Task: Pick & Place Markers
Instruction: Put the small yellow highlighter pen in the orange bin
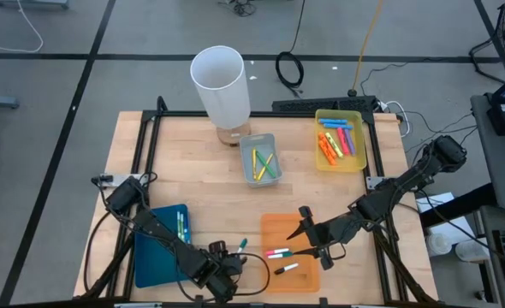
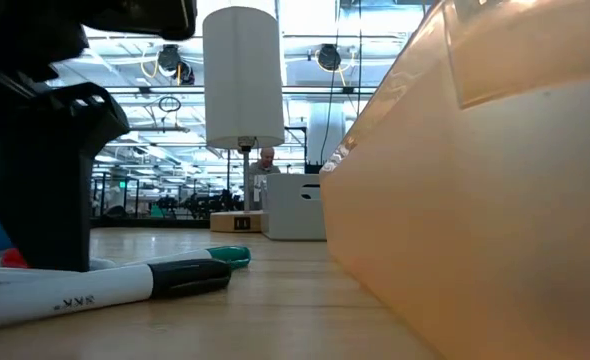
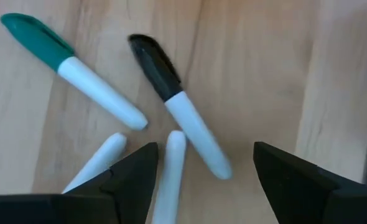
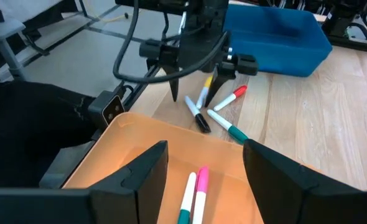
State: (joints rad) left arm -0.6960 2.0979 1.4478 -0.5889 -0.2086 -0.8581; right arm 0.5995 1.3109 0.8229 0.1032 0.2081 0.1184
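Note:
Several white-bodied markers lie on the bare wood near the table's near edge, next to the orange tray point(image 1: 280, 228): a black-capped one point(image 3: 177, 99), a green-capped one point(image 3: 71, 65), and a red-capped one point(image 4: 233, 96). My left gripper point(image 3: 205, 152) hangs open just above them, fingers either side of the black-capped marker's white end. My right gripper point(image 4: 205, 149) is open over the orange tray, where a pink marker point(image 4: 202, 183) and a white one with a green cap point(image 4: 186, 199) lie flat. It touches neither.
A blue tray point(image 1: 154, 257) with markers sits left of my left gripper. A grey tray point(image 1: 259, 158) and a yellow tray point(image 1: 340, 139), both holding markers, stand farther back. The tall white cylinder point(image 1: 221, 81) stands at the far edge. Bare wood lies in the table's middle.

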